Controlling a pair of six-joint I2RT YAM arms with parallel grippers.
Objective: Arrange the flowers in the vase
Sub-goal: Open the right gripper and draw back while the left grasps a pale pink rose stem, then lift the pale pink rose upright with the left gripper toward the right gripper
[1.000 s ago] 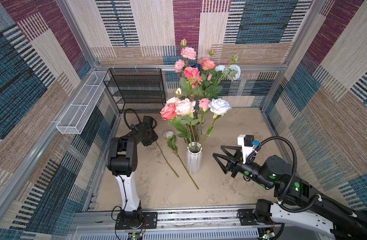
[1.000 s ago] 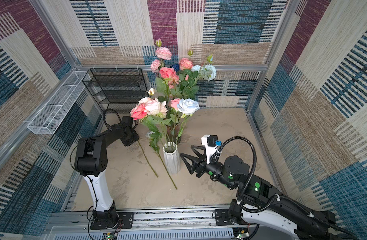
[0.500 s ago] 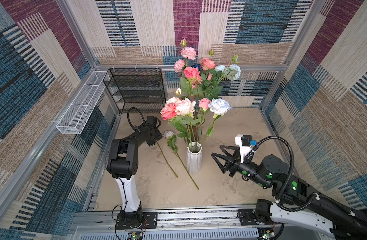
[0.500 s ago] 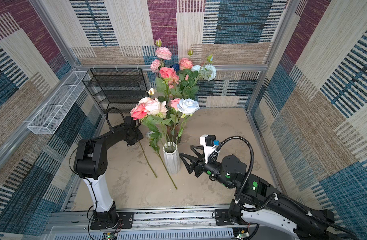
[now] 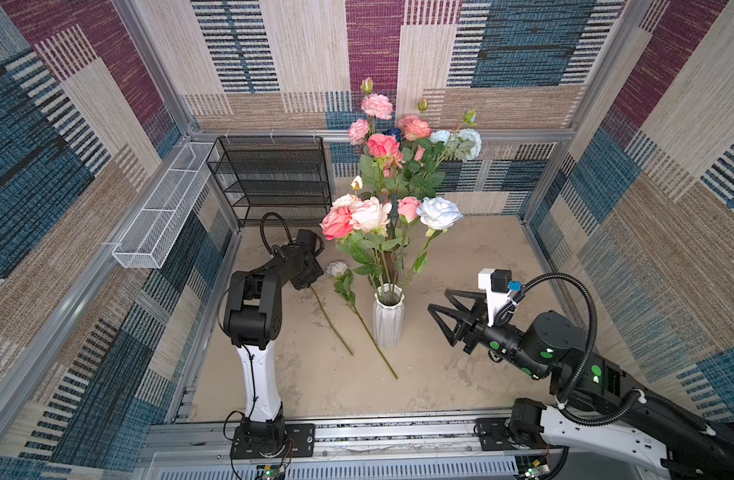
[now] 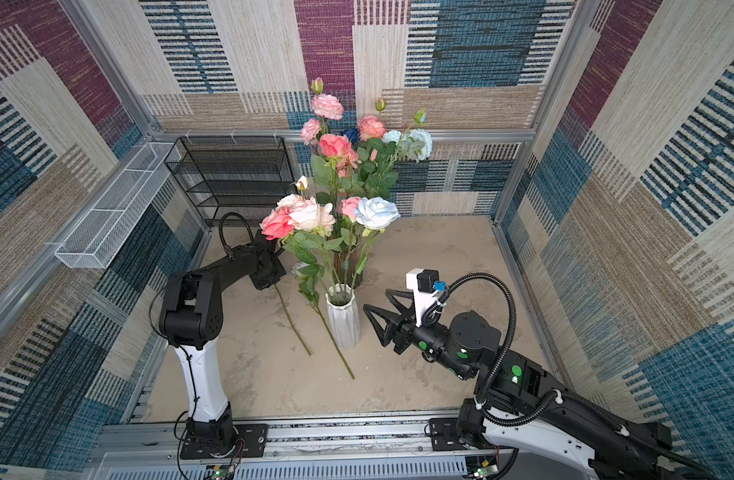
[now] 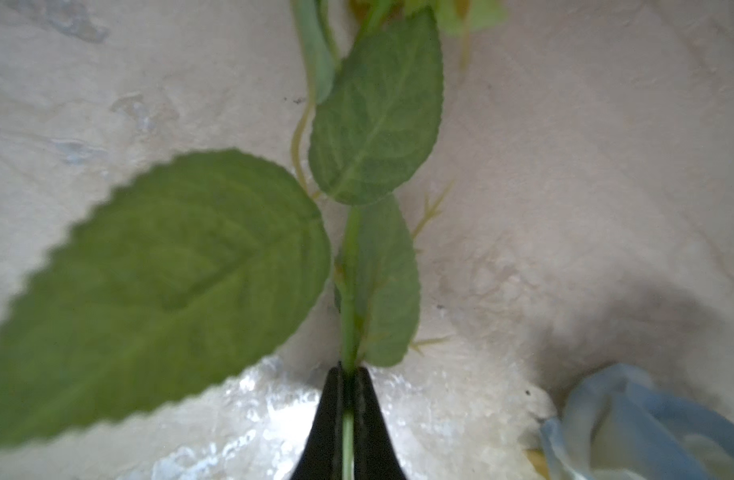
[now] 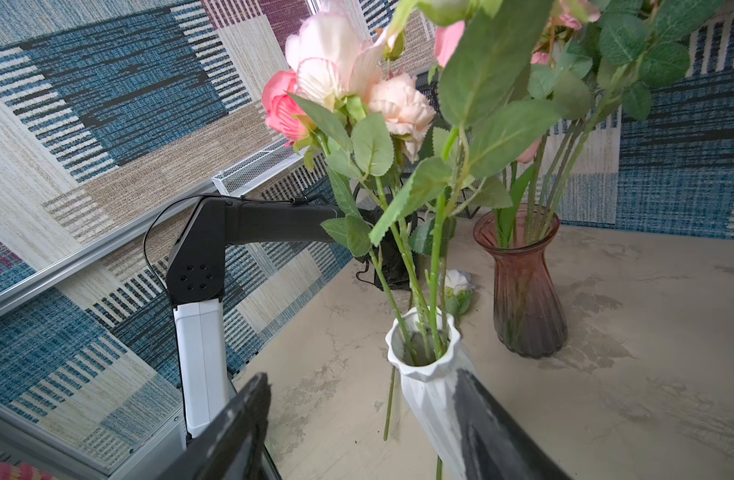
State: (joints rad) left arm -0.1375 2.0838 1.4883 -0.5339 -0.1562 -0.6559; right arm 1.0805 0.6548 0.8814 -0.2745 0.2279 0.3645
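Observation:
A white ribbed vase [image 5: 388, 316] [image 6: 342, 320] [image 8: 427, 382] stands mid-table holding pink, peach and pale blue flowers [image 5: 369, 216]. Two more flowers lie on the table left of it. One has leaves and its top is hidden under my left arm; the other has a pale bloom [image 5: 337, 269] [image 7: 631, 424] and leaves. My left gripper [image 7: 348, 374] [image 5: 311, 282] is shut on the first one's upper stem, low over the table, with leaves [image 7: 377, 108] just ahead. Right of the vase and apart from it, my right gripper [image 5: 438, 300] [image 6: 375, 300] [image 8: 361, 380] hangs open with nothing in it.
A maroon glass vase [image 8: 523, 282] [image 6: 344, 266] with tall roses stands behind the white one. A black wire shelf [image 5: 273, 174] sits at the back left. A white wire basket [image 5: 161, 216] hangs on the left wall. Patterned walls enclose the table.
My left gripper has slid right to the lying stem and closed on it. The right arm has shifted slightly and its gripper is still open.

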